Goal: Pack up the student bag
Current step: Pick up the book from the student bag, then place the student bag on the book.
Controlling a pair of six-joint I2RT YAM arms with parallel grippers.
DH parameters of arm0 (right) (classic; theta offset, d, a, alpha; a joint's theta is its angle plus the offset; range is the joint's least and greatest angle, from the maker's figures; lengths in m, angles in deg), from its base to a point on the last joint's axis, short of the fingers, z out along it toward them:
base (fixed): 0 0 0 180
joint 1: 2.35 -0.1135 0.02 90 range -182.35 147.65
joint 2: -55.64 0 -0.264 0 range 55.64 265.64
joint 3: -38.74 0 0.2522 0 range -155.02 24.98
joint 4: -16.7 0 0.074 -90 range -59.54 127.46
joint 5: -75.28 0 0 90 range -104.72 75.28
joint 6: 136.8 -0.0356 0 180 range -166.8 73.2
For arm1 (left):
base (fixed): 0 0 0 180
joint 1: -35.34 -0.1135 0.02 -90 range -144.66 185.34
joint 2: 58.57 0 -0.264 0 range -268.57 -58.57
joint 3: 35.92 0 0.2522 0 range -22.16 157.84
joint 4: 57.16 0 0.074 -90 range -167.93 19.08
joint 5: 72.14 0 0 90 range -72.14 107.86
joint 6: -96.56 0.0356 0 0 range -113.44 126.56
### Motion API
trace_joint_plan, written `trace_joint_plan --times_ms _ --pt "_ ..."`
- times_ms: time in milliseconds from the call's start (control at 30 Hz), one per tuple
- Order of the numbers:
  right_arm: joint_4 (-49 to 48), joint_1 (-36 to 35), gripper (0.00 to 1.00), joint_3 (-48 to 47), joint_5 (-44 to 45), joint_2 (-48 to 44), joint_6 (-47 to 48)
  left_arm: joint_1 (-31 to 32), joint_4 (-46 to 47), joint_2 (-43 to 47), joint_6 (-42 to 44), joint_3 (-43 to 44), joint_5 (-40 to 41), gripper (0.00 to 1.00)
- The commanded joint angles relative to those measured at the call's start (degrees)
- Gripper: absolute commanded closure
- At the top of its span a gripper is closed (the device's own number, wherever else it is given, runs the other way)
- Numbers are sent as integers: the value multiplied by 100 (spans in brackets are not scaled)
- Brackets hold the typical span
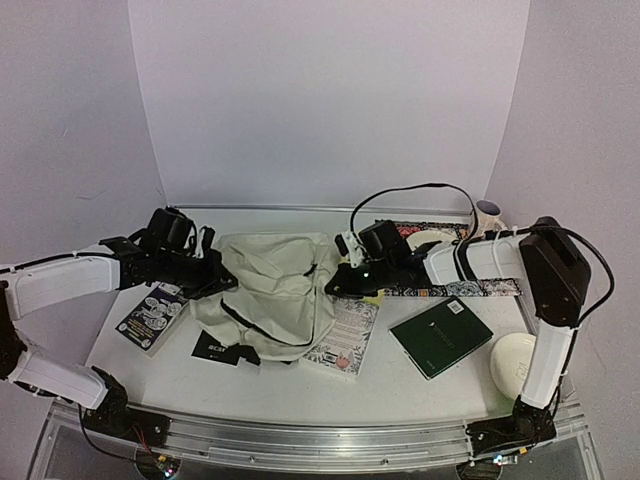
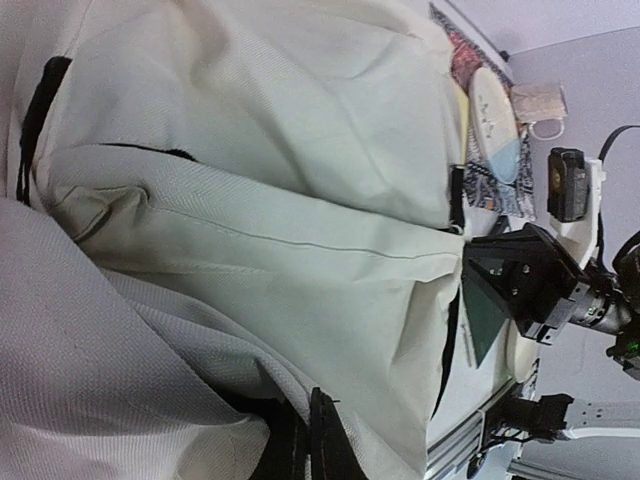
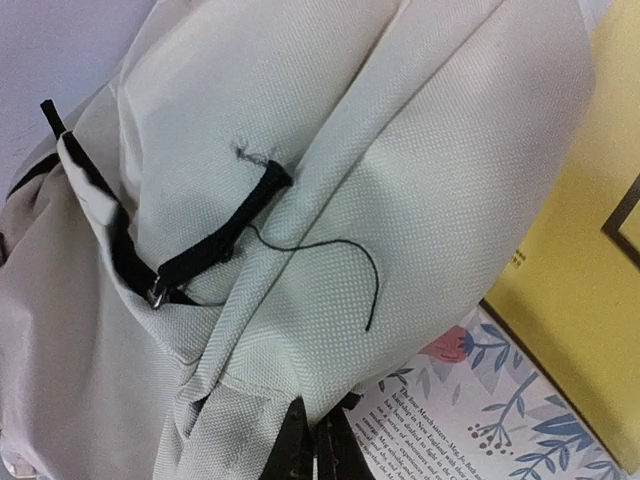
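Observation:
The student bag (image 1: 268,285), a cream fabric backpack with black zip lines and straps, lies crumpled mid-table. My left gripper (image 1: 222,282) is at its left edge, shut on a fold of the cloth. In the left wrist view the bag (image 2: 250,200) fills the frame and the dark fingers (image 2: 322,430) pinch fabric at the bottom. My right gripper (image 1: 337,285) is at the bag's right edge, also shut on cloth. The right wrist view shows the bag (image 3: 330,200), a black strap with buckle (image 3: 200,250), and the fingers (image 3: 300,440) closed on a fold.
A floral-cover book (image 1: 345,338) lies partly under the bag's right side, with a green notebook (image 1: 440,336) and a white oval object (image 1: 515,362) further right. A comic booklet (image 1: 150,315) lies at left. A patterned strip (image 1: 470,288) and a plate (image 1: 425,240) sit behind the right arm.

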Motion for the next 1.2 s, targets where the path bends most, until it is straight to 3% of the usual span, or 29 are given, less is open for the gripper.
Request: trace_joint_plan --times_ms 0,200,433,767,900,1000,1167 --pt "348 -129 100 -827 195 -843 672 112 535 302 123 877 -611 100" --pt "954 -113 100 -1111 904 -1440 1177 516 566 192 47 1296 -717 100" --pt "1134 22 100 -521 1404 -1788 1431 1689 896 -368 -240 1272 -42 100" --pt "1021 392 99 528 1694 -1638 1539 2826 2085 -1493 -757 948 612 87" --pt "968 523 93 768 1858 -1699 1619 2973 2106 -1731 -687 969 817 76" --pt "965 685 82 942 1830 -1869 1670 2974 1960 -1548 -608 836 1272 63" --pt "969 1072 61 1028 1228 -2209 1709 2973 1039 -1196 -204 889 2473 51"
